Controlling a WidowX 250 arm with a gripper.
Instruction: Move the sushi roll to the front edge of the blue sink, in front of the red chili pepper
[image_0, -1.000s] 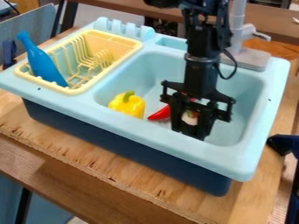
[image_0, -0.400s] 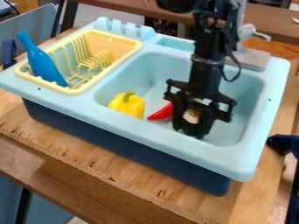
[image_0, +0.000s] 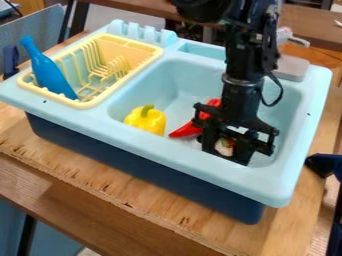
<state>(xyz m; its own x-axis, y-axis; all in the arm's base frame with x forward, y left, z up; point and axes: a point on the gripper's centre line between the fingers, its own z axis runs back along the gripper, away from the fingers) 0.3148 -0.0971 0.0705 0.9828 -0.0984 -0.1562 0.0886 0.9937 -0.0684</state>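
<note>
The black gripper (image_0: 229, 154) hangs low in the right part of the light-blue sink basin (image_0: 167, 75), near the front wall. It is shut on a small whitish toy (image_0: 224, 147) with some red and green, partly hidden by the fingers. Just left of the gripper lies a red chili pepper (image_0: 186, 130), its upper end passing behind the gripper. Further left, a yellow bell pepper (image_0: 145, 120) with a green stem rests in the basin.
A yellow dish rack (image_0: 85, 104) sits on the sink's left side with a blue bottle (image_0: 48, 70) leaning in it. The grey faucet base (image_0: 292, 67) stands behind the basin. A dark object (image_0: 324, 164) is at the right edge.
The gripper has shifted right and then lower in the view, and the whitish toy has moved with it. More of the red chili pepper shows.
</note>
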